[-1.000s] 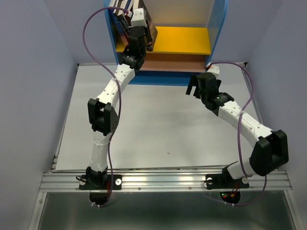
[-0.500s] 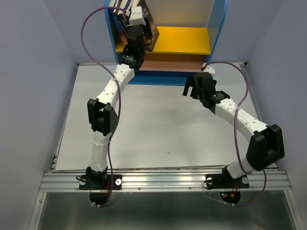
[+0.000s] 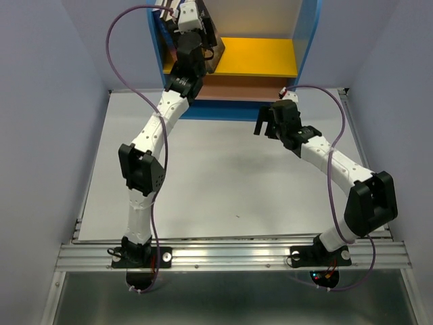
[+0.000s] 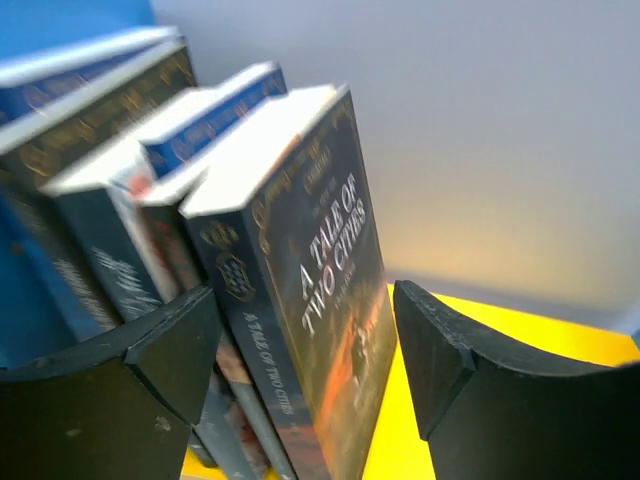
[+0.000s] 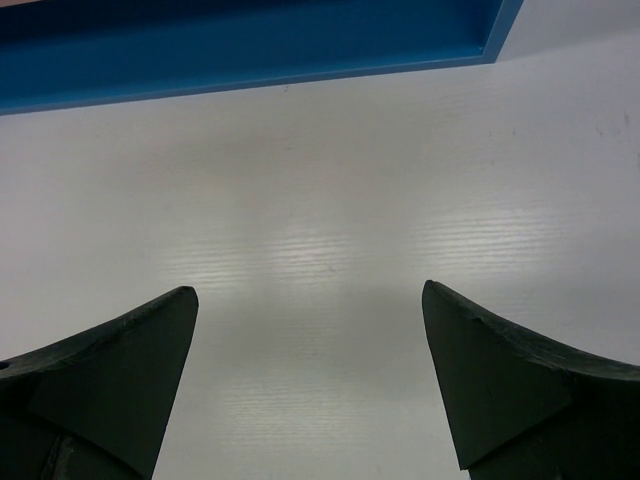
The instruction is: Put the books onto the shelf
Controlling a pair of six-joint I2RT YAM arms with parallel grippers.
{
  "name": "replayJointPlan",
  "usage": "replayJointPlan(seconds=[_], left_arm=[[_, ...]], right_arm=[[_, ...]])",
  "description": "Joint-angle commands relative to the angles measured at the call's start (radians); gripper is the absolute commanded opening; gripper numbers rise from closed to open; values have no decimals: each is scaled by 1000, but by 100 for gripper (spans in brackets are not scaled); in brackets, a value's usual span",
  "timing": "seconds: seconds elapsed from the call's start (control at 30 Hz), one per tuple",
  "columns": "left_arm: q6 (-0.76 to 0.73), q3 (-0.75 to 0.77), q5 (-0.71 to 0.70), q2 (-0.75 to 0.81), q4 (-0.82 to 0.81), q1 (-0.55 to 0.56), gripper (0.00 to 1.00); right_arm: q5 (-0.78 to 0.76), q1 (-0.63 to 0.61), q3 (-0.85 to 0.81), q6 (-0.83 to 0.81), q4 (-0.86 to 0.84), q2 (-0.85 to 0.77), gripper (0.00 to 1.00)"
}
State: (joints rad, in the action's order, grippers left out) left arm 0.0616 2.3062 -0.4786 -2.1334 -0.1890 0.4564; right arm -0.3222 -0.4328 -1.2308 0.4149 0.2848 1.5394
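The books [image 4: 110,200] stand in a leaning row at the left end of the shelf's [image 3: 308,40] yellow upper board [image 3: 260,57]. The nearest one is a dark paperback, "A Tale of Two Cities" [image 4: 335,270], with an orange cover picture. My left gripper [image 4: 303,300] is open inside the shelf and straddles that book. A clear gap shows between the cover and the right finger [image 4: 440,350]; the left finger [image 4: 170,350] is beside the spines. My right gripper [image 5: 310,288] is open and empty over the white table [image 5: 330,200], just in front of the shelf's blue base [image 5: 250,45].
The shelf's brown lower board [image 3: 237,88] lies below the yellow one. The right part of the yellow board is bare. Pale walls close in the table on the left and right. The left arm's purple cable [image 3: 111,47] loops out beside the shelf.
My left jaws have spread wider and come off the book, which stays standing. The left wrist has risen slightly. My right gripper has shifted a little to the left.
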Motion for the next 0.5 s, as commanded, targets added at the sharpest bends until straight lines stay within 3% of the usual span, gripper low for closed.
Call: replayJointPlan(seconds=[0.0, 0.13, 0.3, 0.47], left_arm=[[-57, 29, -150, 138, -29, -41, 82], [-57, -36, -92, 220, -20, -41, 99], [-112, -103, 32, 329, 43, -45, 99], [-85, -232, 471, 464, 109, -157, 99]], right_arm=[[38, 5, -50, -11, -13, 2, 100], [74, 5, -55, -22, -13, 5, 100], [106, 5, -62, -53, -12, 4, 100], [121, 5, -61, -102, -15, -2, 100]])
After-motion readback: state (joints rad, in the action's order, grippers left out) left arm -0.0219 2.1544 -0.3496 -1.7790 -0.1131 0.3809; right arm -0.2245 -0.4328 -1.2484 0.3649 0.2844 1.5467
